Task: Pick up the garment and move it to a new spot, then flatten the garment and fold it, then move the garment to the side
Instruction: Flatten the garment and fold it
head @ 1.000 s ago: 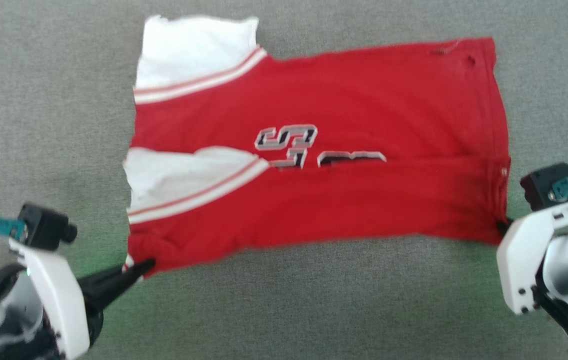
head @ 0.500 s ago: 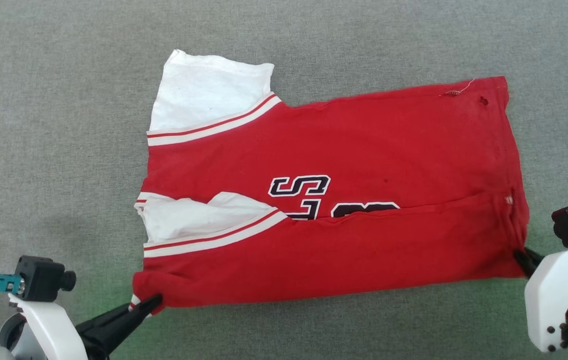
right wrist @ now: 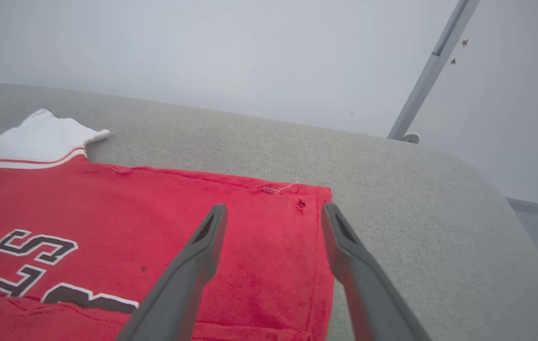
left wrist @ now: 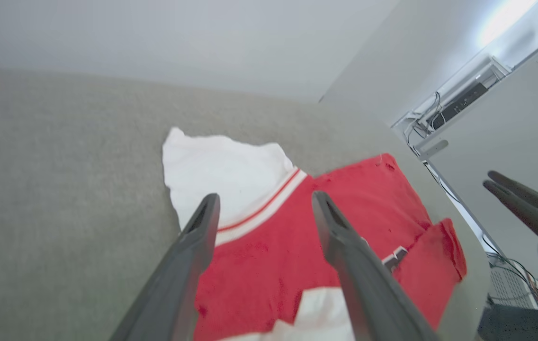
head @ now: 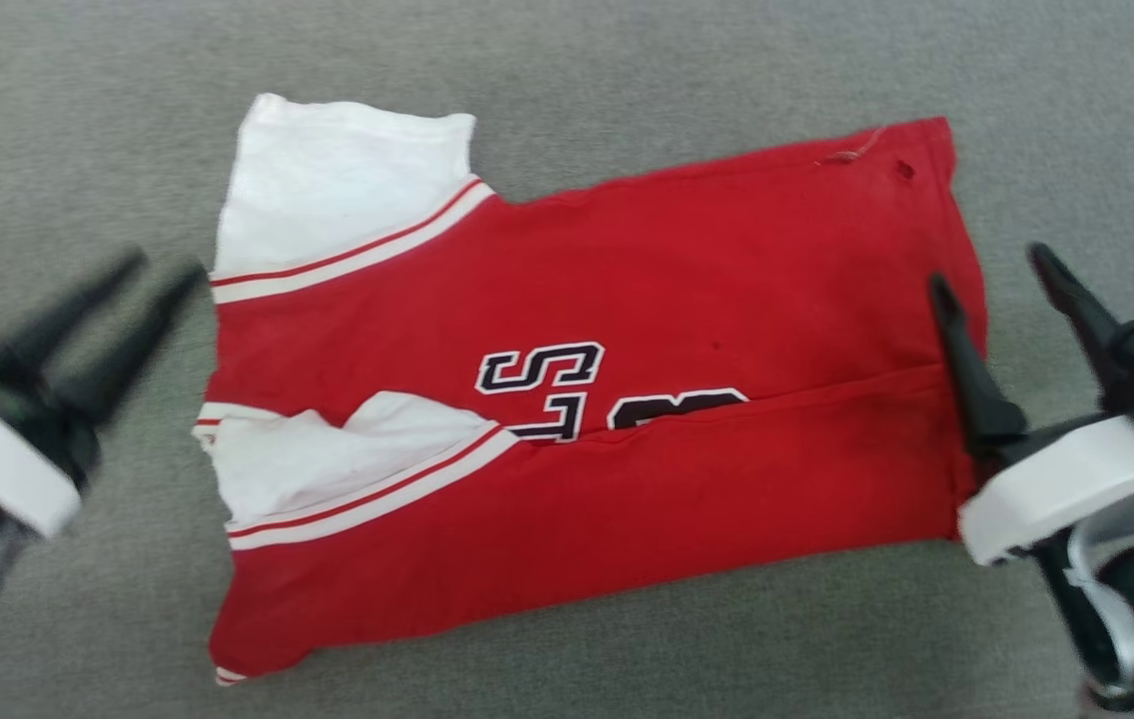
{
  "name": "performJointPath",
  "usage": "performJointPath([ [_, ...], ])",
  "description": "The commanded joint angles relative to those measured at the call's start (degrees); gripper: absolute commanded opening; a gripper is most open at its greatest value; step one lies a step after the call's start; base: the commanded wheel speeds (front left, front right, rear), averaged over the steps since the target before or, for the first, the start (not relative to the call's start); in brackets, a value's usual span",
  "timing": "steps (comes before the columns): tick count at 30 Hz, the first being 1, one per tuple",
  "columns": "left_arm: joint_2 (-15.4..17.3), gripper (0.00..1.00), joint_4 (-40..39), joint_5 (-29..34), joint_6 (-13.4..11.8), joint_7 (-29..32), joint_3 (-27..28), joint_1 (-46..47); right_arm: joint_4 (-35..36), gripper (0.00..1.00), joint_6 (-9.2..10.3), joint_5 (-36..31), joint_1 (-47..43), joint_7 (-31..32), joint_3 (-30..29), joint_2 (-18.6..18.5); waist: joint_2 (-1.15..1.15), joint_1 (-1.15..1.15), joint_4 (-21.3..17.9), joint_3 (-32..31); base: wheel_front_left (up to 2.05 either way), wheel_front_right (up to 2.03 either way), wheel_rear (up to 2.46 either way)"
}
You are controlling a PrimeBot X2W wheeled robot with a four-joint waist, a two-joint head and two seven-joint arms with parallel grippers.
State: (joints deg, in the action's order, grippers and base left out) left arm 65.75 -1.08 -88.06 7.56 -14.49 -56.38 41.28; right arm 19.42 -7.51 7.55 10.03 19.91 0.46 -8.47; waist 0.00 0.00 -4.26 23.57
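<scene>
The shirt (head: 627, 300) lies mid-frame on the grey table (head: 78, 120), its lower edge folded up. The left gripper (head: 163, 265) and right gripper (head: 989, 270) stand open, empty (one at each end). Next fold: pinch both upper corners level, keeping the crease straight

Grey, felt-like table (head: 88, 120): you are looking down on it. A red shirt (head: 687, 270) is lying flat on it, sleeves pointing to the robot's left and hem to its right. The near long edge is lying folded over, covering the lower part of the lettering (head: 542, 369). The far sleeve (head: 327, 180) is lying spread on the table; the near sleeve (head: 327, 459) is sitting crumpled on the red.
</scene>
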Motion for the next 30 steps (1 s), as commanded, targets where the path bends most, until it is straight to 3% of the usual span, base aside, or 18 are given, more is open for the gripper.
performJointPath([
  [1, 0.09, 1.00, 1.60, 0.30, -0.15, -0.19, 0.81, 1.53, -0.54, 1.00, 0.06, -0.60, 0.92, -1.63, 0.31, 0.58, 0.00, 0.00, -1.03, 0.85, 0.00, 0.00, 0.00],
  [6, -3.53, 1.00, 12.32, 1.65, -0.15, 3.66, 3.14, 10.36, -5.16, 1.00, 0.06, -2.93, 2.79, -11.43, 3.27, 3.33, 0.00, 0.00, -4.65, 3.04, 0.00, 0.00, 0.00],
  [10, -5.79, 1.00, 20.54, 4.54, -0.15, 10.44, 1.61, 17.01, -7.41, 1.00, 0.06, -4.03, 3.75, -16.23, 5.34, 4.70, 0.00, 0.00, -8.05, 4.78, 0.00, 0.00, 0.00],
  [17, -5.89, 1.00, 28.07, 11.97, -0.15, 26.89, -6.51, 25.37, -9.41, 1.00, 0.06, -4.08, 2.80, -19.57, 6.14, 5.63, 0.00, 0.00, -12.05, 6.92, 0.00, 0.00, 0.00],
  [23, -7.84, 1.00, 31.20, 9.55, -0.14, 40.09, -11.41, 27.85, -10.10, 1.00, 0.06, -2.90, 3.21, -19.12, 5.55, 5.57, 0.00, 0.00, -13.21, 7.59, 0.00, 0.00, 0.00],
  [24, -8.01, 0.85, 30.84, 8.98, -0.09, 41.14, -11.48, 28.11, -10.15, 1.00, 0.05, -2.85, 3.60, -18.48, 5.40, 5.61, 0.00, 0.00, -13.27, 7.65, 0.00, 0.00, 0.00],
  [25, -8.21, 0.45, 30.08, 8.50, -0.09, 42.15, -12.02, 28.38, -10.12, 1.00, 0.05, -2.78, 4.13, -17.60, 5.07, 5.63, 0.00, 0.00, -13.25, 7.67, 0.00, 0.00, 0.00],
  [27, -8.14, 0.00, 28.92, 8.45, -0.04, 43.46, -13.05, 28.70, -10.39, 1.00, 0.06, -2.45, 5.45, -15.07, 4.50, 5.60, 0.00, 0.00, -12.97, 7.61, 0.00, 0.00, 0.00],
  [30, -8.37, 0.00, 27.78, 8.17, 0.05, 43.70, -13.65, 29.44, -11.19, 1.00, 0.05, -3.59, 8.91, -9.34, 3.69, 5.60, 0.00, 0.00, -12.07, 7.73, 0.00, 0.00, 0.00],
])
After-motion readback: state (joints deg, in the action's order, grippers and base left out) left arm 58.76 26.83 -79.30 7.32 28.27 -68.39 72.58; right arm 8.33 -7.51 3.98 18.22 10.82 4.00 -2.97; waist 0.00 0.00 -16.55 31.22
